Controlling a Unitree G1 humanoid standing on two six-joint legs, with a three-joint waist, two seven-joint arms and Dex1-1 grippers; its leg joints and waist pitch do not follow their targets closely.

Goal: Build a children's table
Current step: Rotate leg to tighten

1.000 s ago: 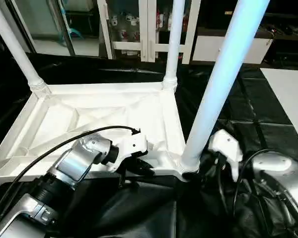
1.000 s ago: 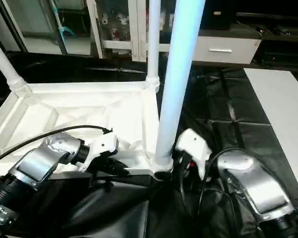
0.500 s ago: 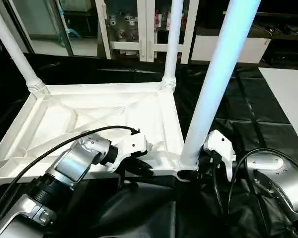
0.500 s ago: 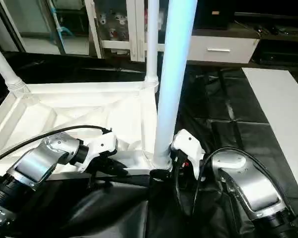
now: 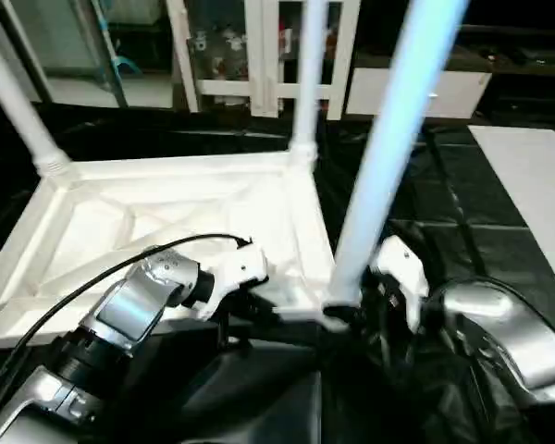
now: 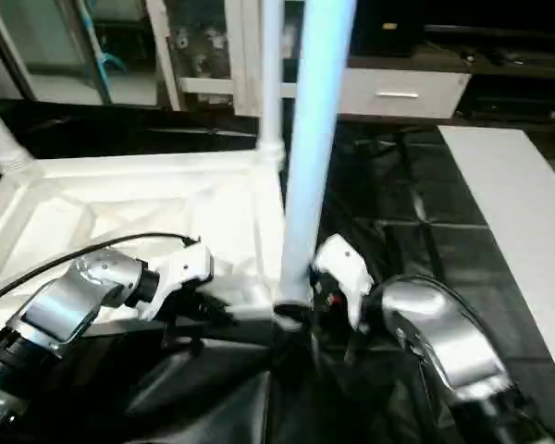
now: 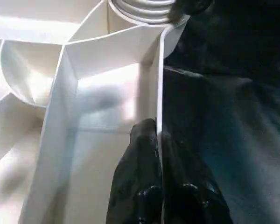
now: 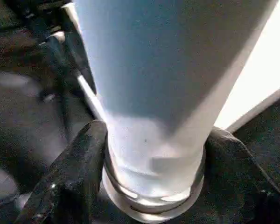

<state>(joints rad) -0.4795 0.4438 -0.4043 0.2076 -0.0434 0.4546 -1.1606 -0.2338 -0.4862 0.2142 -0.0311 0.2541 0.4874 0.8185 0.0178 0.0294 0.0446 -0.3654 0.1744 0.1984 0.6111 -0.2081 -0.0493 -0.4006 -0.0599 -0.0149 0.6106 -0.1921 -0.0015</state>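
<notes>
A white plastic children's table lies upside down on a black-covered work surface [image 5: 499, 250]. Its tabletop [image 5: 166, 222] faces down with the ribbed underside showing, and it sits toward the robot's left and centre. Three white tapered legs stand upright in corner sockets: a far left leg [image 5: 14, 102], a far right leg [image 5: 305, 83], and a near right leg [image 5: 379, 157] closest to the camera, rising out of the top of the picture.

The right gripper [image 8: 149, 177] sits at the base of the near right leg, one black finger [image 8: 79, 168] on each side of it, closed around the leg just above its ringed socket collar.

The left gripper [image 7: 158, 182] is at the tabletop's near edge, just beside that same corner. Its two fingers are pinched narrow on the thin upright rim wall [image 7: 159, 93], one on each side.

Beyond the table stands a white glass-door cabinet [image 5: 259, 55]. A white panel [image 6: 527, 213] lies at the far right.
</notes>
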